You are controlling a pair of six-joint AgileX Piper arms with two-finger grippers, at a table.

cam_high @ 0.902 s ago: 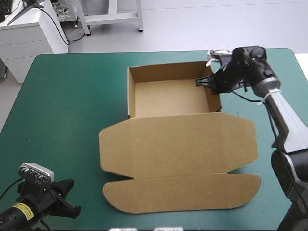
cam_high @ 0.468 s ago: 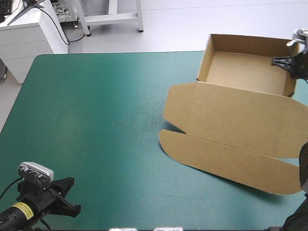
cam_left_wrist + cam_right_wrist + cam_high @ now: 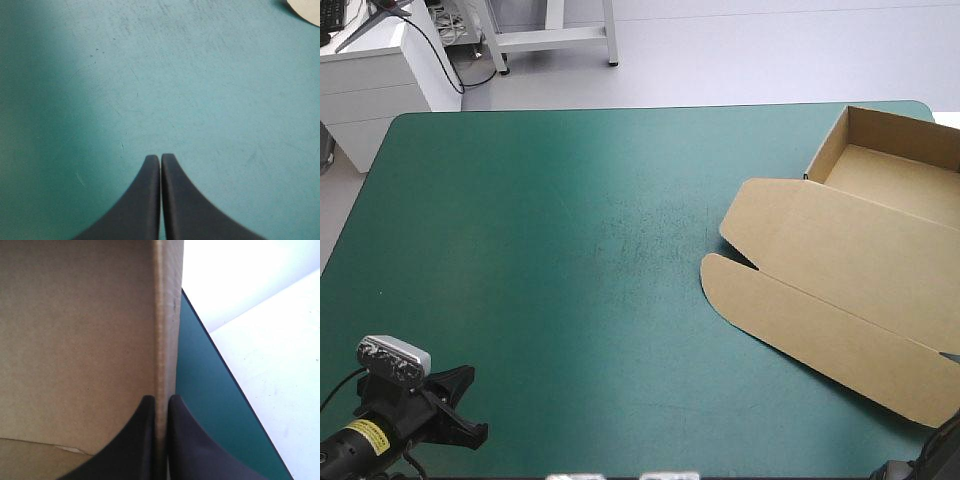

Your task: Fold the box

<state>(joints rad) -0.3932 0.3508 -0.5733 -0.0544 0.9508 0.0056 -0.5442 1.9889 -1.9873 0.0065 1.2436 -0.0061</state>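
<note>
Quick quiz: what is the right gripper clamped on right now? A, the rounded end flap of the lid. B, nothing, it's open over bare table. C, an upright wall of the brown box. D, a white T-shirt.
C: in the right wrist view the right gripper is all but shut on an upright wall of the box, with the tray's inside on one side and the teal-green cover on the other.
</note>
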